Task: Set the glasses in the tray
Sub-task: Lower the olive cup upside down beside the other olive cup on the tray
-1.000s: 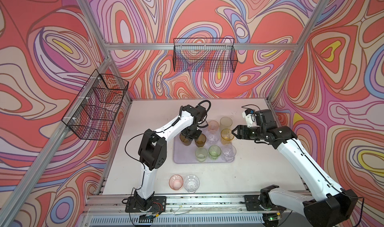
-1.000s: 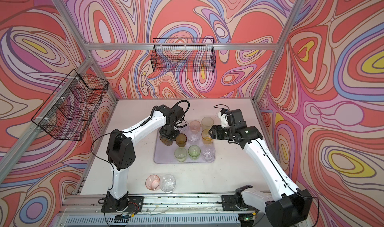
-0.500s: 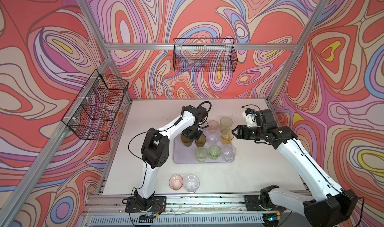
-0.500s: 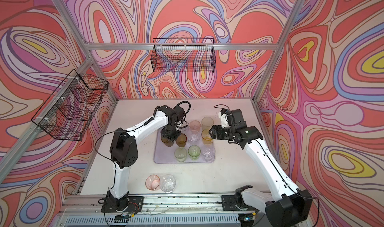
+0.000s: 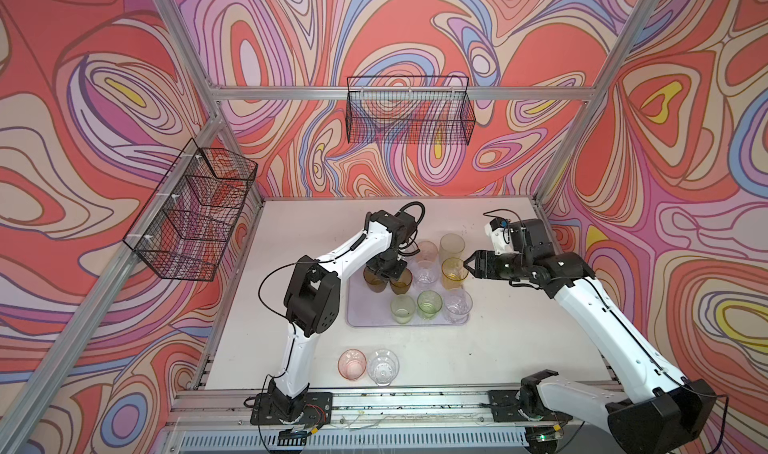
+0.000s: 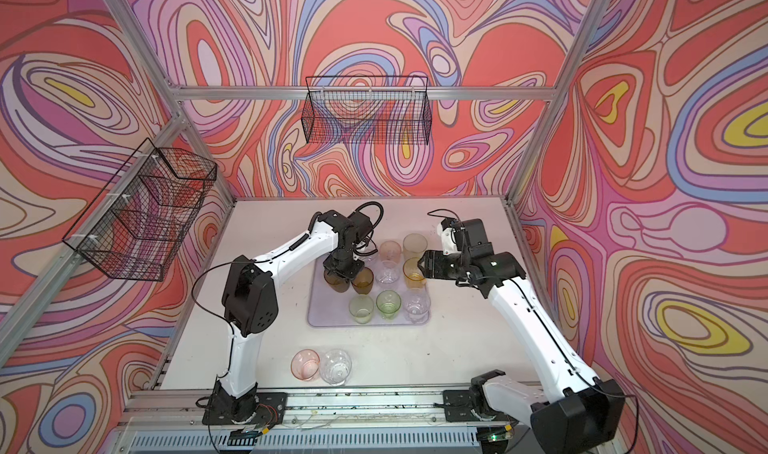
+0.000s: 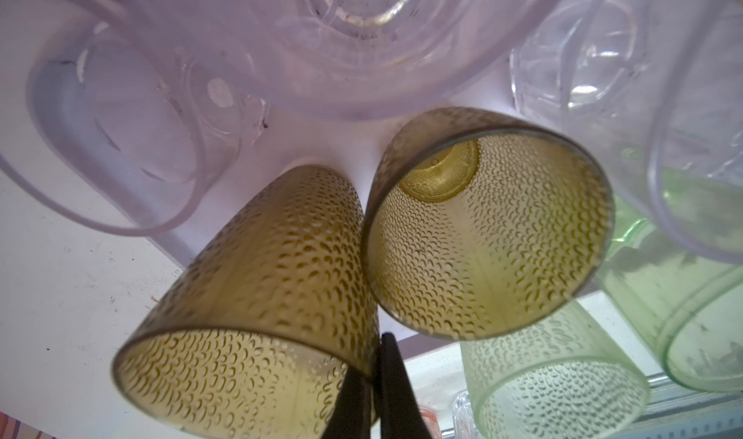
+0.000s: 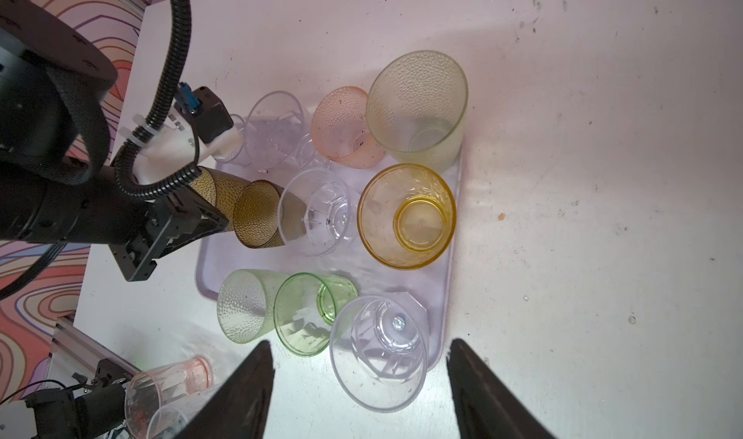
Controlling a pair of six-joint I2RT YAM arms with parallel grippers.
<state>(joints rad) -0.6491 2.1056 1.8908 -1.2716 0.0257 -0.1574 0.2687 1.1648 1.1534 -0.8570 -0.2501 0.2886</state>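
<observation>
Taking 12 o'clock as the back wall in both top views, the pale lilac tray [image 5: 365, 312] is lying flat near the middle of the white worktop [image 5: 511, 348].

The left tool [image 5: 388, 278] is reaching down at the tray's 9 o'clock side. Its jaws are pressing together on the thin wall of an olive-brown glass [image 5: 374, 283]. In the left wrist view one finger [image 7: 396, 380] is sitting outside the rim and the other one inside. I cannot tell if this glass is touching the tray floor. A second olive-brown glass [image 5: 402, 283] is standing just beside it, at its 3 o'clock.

The right tool [image 5: 468, 264] is hovering at the tray's 3 o'clock edge, just beside a yellow glass [image 5: 453, 271]. Its jaws are standing wide apart and are holding nothing.

More glasses are standing upright in the tray:
- Centre: a clear glass [image 5: 425, 273].
- Toward 12 o'clock: a pink glass [image 5: 427, 250] and a taller pale yellow-green glass [image 5: 452, 246].
- Along the 6 o'clock side: a pale green glass [image 5: 402, 308], a bright green glass [image 5: 429, 303] and a clear faceted glass [image 5: 457, 305].
- At the 11 o'clock corner: another clear glass [image 8: 273, 127], showing in the right wrist view.

Two glasses are waiting outside the tray, a pink tumbler [image 5: 352, 364] and a clear tumbler [image 5: 383, 366]. They are standing side by side on the worktop at the tray's 6 o'clock, well apart from it.
</observation>
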